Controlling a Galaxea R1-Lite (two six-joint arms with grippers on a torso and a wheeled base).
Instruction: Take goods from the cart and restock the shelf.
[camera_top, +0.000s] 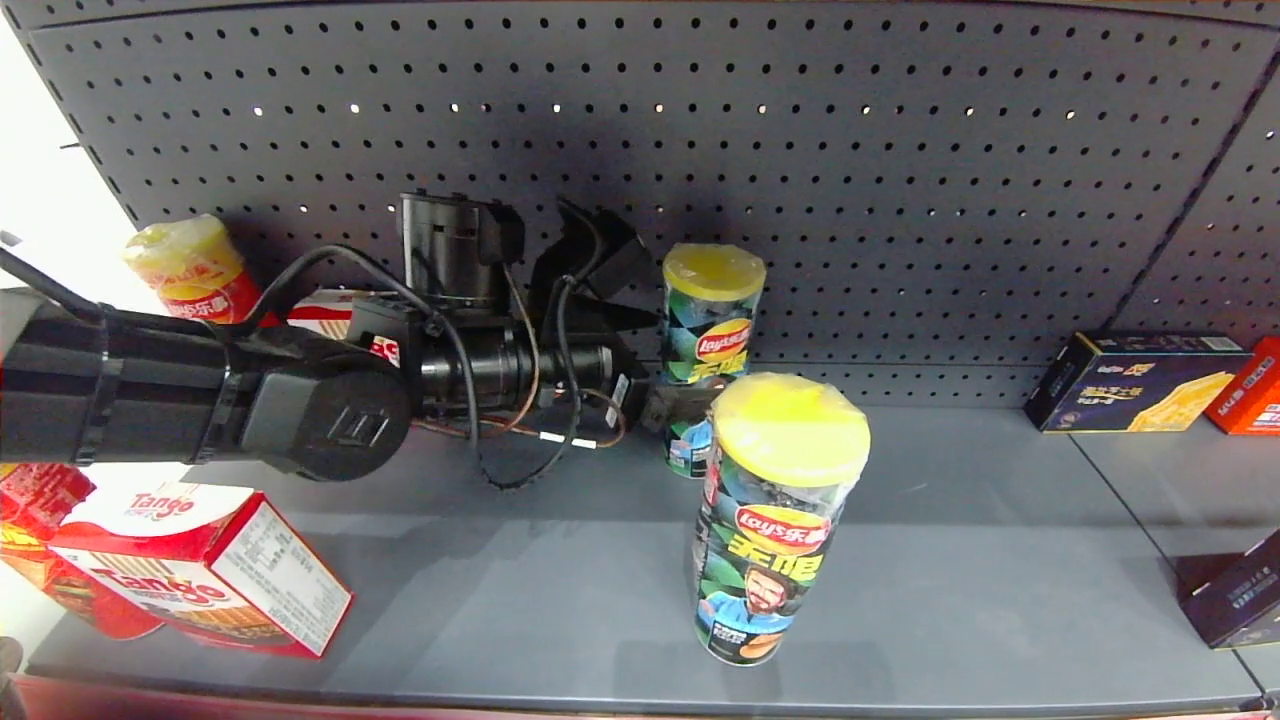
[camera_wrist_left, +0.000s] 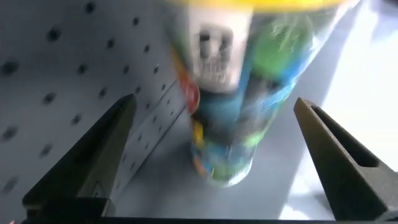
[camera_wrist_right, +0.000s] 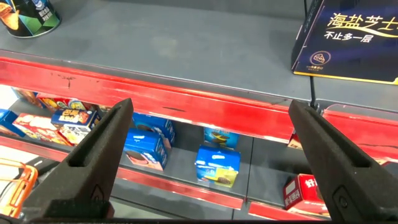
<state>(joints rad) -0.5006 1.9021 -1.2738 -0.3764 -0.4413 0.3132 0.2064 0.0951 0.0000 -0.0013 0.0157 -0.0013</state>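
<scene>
Two green chip cans with yellow lids stand upright on the grey shelf (camera_top: 1000, 560). The rear can (camera_top: 712, 320) is close to the pegboard and the front can (camera_top: 775, 520) stands just ahead of it. My left gripper (camera_top: 655, 362) reaches in from the left at the rear can. In the left wrist view that can (camera_wrist_left: 242, 93) stands between the spread fingers of the open left gripper (camera_wrist_left: 214, 102), with gaps on both sides. My right gripper (camera_wrist_right: 210, 106) is open and holds nothing, below and in front of the shelf's red front edge (camera_wrist_right: 205, 93).
A red chip can (camera_top: 190, 268) and a red-and-white wafer box (camera_top: 200, 570) stand at the shelf's left. Dark boxes (camera_top: 1135, 382) and a red box (camera_top: 1250, 400) lie at the right. A dark box (camera_wrist_right: 348, 40) sits near the shelf front. Blue boxes (camera_wrist_right: 146, 146) stand among others on a lower shelf.
</scene>
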